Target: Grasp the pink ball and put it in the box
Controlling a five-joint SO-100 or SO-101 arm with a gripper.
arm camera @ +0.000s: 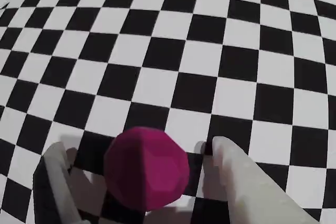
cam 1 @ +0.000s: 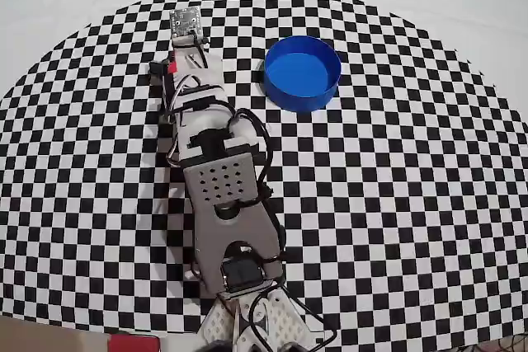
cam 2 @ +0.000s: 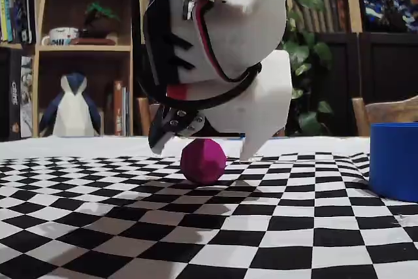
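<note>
table (cam 1: 429,204) w/ black-and-white checkered cloth (cam 2: 274,227), plain white toward the far edge in overhead view. on it: pink ball (cam 2: 203,160) resting on the checks, blue round box (cam 1: 303,72) standing well apart.

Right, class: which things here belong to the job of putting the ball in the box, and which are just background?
Job:
ball, on the cloth between the open tool's fingers
box, empty
tool

Background:
checked cloth
paper penguin
shelves
plant

Checkered cloth (cam 1: 396,204), penguin figure (cam 2: 72,106), bookshelves (cam 2: 78,48)
</note>
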